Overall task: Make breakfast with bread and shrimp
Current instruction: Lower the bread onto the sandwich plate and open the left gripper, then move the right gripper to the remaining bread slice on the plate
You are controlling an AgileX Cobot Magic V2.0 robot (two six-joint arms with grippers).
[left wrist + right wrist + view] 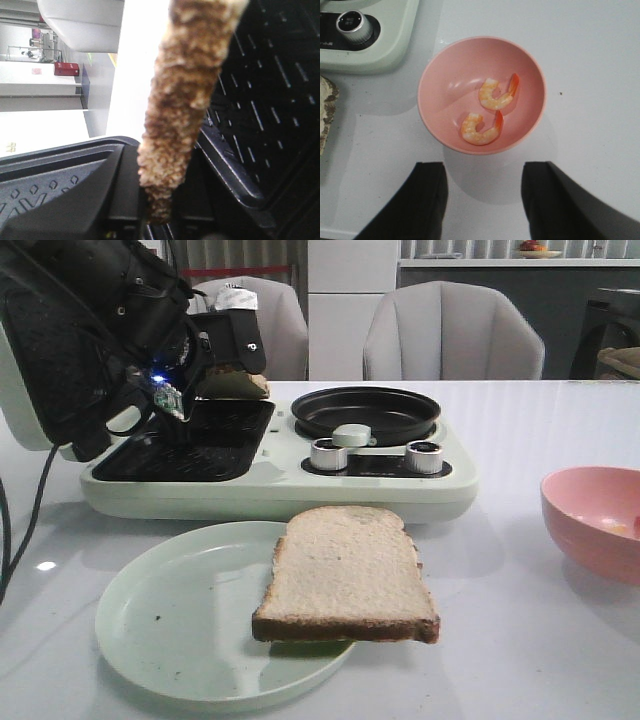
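Bread (187, 95) is pinched edge-on between the fingers of the left gripper (215, 375), which holds this slice tilted over the ridged black grill plate (195, 435) of the pale green breakfast machine (280, 480). In the left wrist view the brown crust runs up from between the fingers, with the grill's ribs right behind it. The step in hand looks like laying this slice on the grill to toast; the next move calls for lowering it until it lies flat on the ribs, then letting go.

Beside the grill sit a round black pan (365, 412) and two silver knobs (328, 454). A second slice (345, 575) lies on the green plate (170, 625) in front, overhanging its rim.

Off to the right, the right gripper (482, 192) hangs spread and empty over the pink bowl (440, 65), where two curled shrimp (497, 94) wait untouched.
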